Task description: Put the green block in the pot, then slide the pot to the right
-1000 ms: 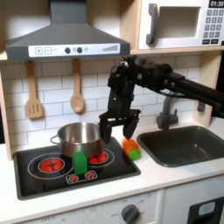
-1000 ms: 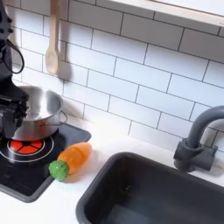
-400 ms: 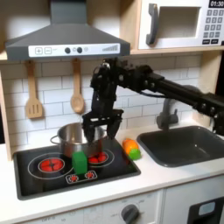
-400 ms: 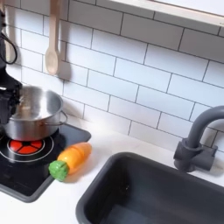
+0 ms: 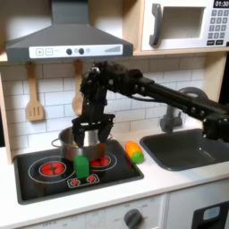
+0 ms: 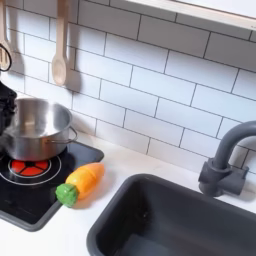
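Setting: you are looking at a toy kitchen with white brick tiles, a black stovetop (image 5: 54, 179) with red burner rings, a grey hood (image 5: 67, 40) and a dark sink (image 5: 188, 148).
Writing: you can read keypad digits on the microwave (image 5: 183, 24) at the first exterior view's top right, too small to make out one by one; the hood's knob panel carries no legible text.
Fingers: your gripper (image 5: 92, 141) hangs with its two fingers (image 5: 79, 143) pointing down and spread apart, holding nothing, over the front of the pot.
Green block: it stands upright on the stovetop (image 5: 81, 166), just below and in front of the gripper, apart from the fingers and outside the pot.
Pot: the steel pot (image 5: 70, 140) sits on the back of the stovetop, behind the block, partly hidden by the gripper in the first exterior view.
View differences: the second exterior view gives you the pot (image 6: 38, 128) unobstructed, the orange-and-green toy vegetable (image 6: 81, 183) lying at the stovetop's edge, and the faucet (image 6: 225, 160); the first exterior view gives you two wooden utensils (image 5: 34, 94) on the wall.
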Controlling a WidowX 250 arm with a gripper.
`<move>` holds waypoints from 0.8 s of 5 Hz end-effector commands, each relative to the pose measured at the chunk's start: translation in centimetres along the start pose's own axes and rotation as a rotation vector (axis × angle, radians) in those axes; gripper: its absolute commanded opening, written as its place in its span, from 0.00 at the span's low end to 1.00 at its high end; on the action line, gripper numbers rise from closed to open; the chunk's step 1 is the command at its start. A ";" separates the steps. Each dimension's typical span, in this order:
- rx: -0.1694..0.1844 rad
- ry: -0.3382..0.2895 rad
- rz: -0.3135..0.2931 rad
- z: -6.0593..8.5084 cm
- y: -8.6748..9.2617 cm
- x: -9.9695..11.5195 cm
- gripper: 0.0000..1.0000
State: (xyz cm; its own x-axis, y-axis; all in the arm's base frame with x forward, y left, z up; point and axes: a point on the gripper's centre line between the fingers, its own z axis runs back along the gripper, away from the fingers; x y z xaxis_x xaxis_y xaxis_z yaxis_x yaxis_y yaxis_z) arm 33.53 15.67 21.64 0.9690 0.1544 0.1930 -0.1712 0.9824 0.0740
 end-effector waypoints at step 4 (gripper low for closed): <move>-0.022 0.032 -0.119 -3.4 0.8 1.0 1.00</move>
State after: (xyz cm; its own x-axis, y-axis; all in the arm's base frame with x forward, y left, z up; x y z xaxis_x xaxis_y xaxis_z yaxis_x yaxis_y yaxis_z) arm 34.95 17.51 18.77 0.9855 0.0514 0.1615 -0.0638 0.9953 0.0726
